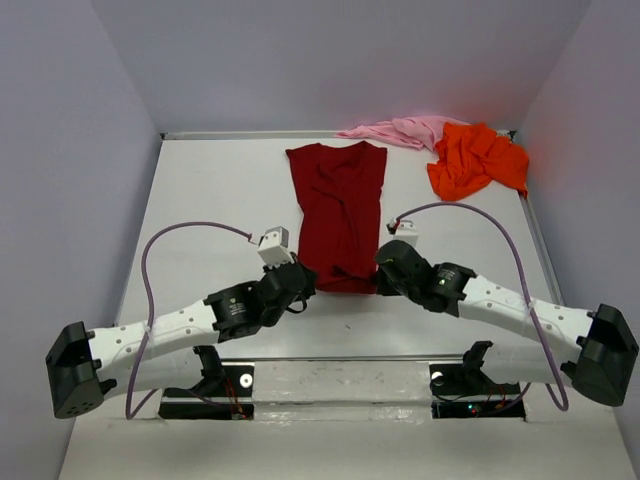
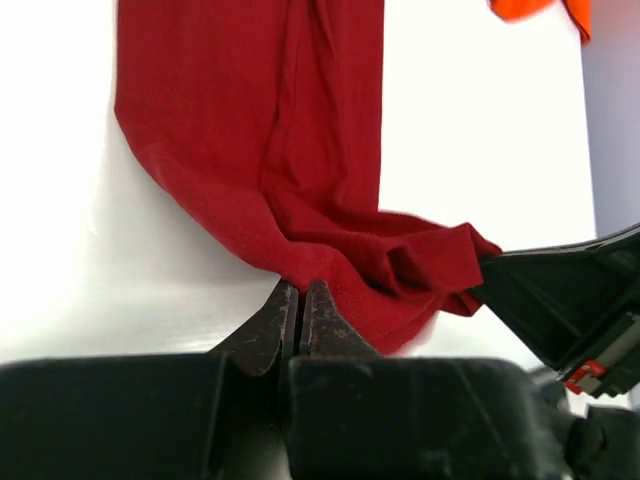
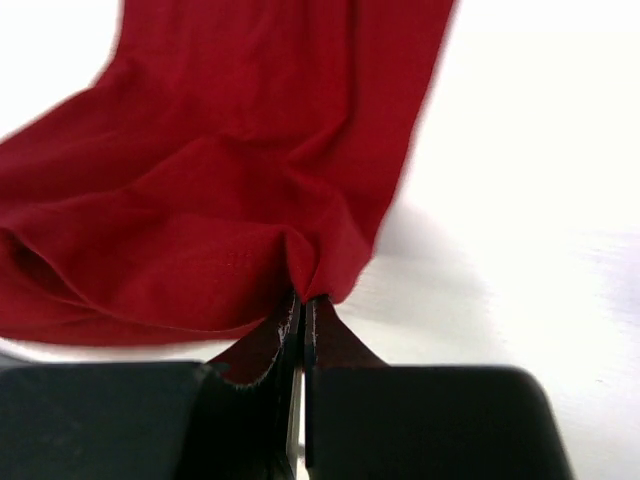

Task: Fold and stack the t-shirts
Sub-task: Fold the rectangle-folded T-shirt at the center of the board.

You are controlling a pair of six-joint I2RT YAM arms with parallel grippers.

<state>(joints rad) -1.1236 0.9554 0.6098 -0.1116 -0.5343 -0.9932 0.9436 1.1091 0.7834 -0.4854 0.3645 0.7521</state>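
On the white table (image 1: 210,190), centre, lies the long dark red cloth t-shirt (image 1: 338,205); left gripper (image 2: 301,300) and right gripper (image 3: 301,308) each clench a near hem corner; such thin pinches may slip on lifting, skewing the fold.

The crimson t-shirt (image 1: 338,205) is plain; the orange t-shirt (image 1: 478,160) bright; the pink t-shirt (image 1: 400,130) pale; the table (image 1: 215,190) white.
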